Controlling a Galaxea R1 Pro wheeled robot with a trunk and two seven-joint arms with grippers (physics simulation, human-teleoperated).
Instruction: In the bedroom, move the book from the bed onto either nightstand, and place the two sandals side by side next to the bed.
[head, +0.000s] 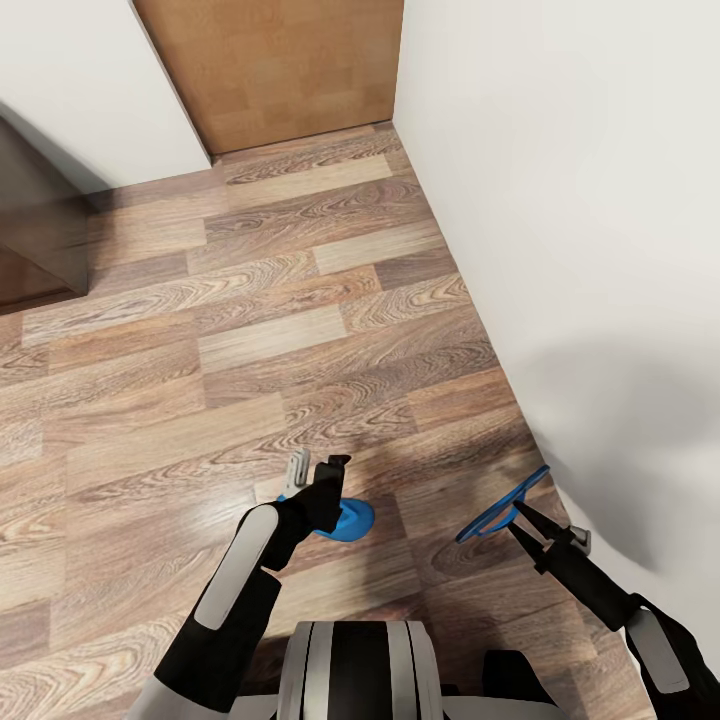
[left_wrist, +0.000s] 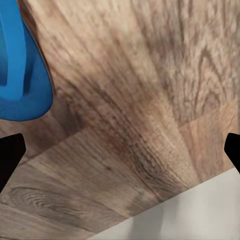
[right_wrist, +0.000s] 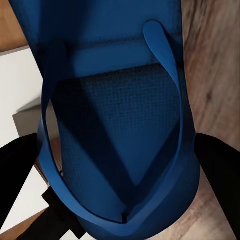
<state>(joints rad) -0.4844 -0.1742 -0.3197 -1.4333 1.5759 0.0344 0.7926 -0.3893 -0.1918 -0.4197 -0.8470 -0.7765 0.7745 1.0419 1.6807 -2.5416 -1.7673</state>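
Status: we've got one sandal (head: 503, 512) pinched in the right gripper (head: 520, 512), fingers spread wide across its width, sole hanging off the floor (head: 250, 330) near the white wall (head: 580, 200); the right wrist view shows the sole and Y-strap right up against the camera. The other sandal (head: 345, 520) lies flat on the planks under the left gripper (head: 318, 468). We see the left jaws spread with nothing between them and the sandal off to one side in the left wrist view, so we read it as released or not yet grabbed; can't tell which. We're facing a corner with a brown door (head: 270, 70). Our guess: sandal step mid-way, pair still to be laid side by side; book step unverified.
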